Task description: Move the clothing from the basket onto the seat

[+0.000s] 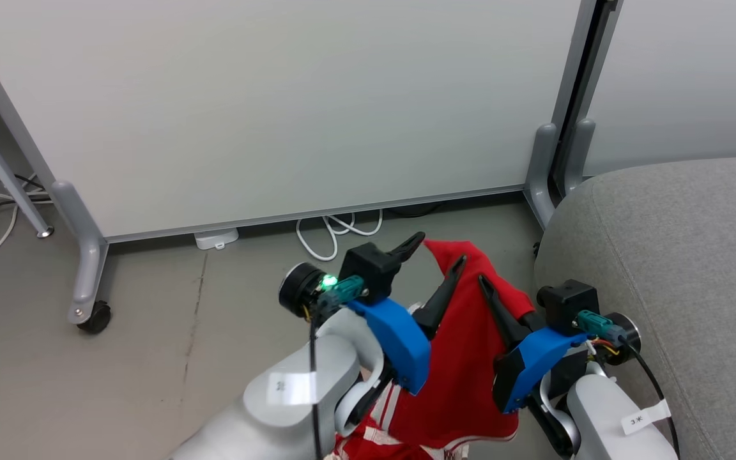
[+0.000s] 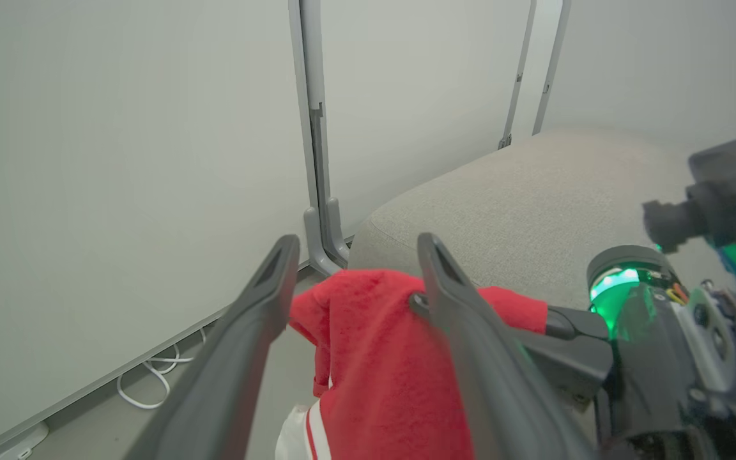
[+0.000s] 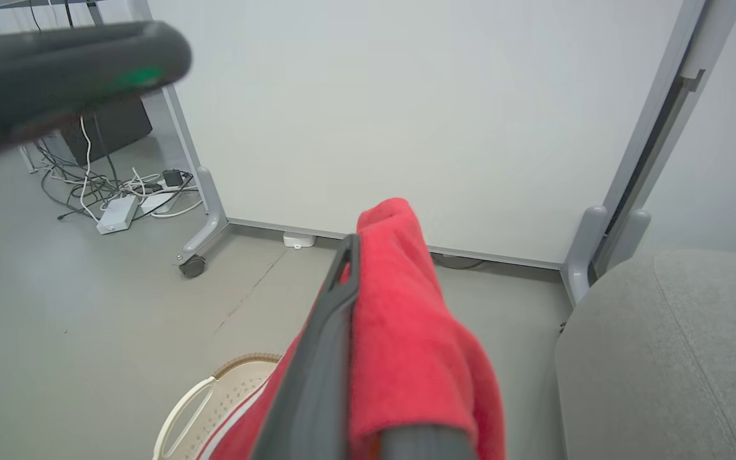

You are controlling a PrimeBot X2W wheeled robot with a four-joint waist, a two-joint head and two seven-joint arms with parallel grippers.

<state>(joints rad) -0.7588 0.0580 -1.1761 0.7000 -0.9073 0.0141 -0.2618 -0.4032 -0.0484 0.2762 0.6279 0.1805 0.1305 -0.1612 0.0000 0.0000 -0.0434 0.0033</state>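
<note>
Red terry-like clothing (image 1: 464, 358), likely light, limp and unbreakable, hangs just left of the grey seat (image 1: 674, 255), pinched at its top fold by the closed right tool (image 1: 496, 294), while the left tool (image 1: 438, 250) stands wide beside it; bunched folds look easiest to take.

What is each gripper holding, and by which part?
The right gripper is shut on a red garment, pinching a bunched fold at its top; the rest hangs down. The left gripper is open, holding nothing.
</note>
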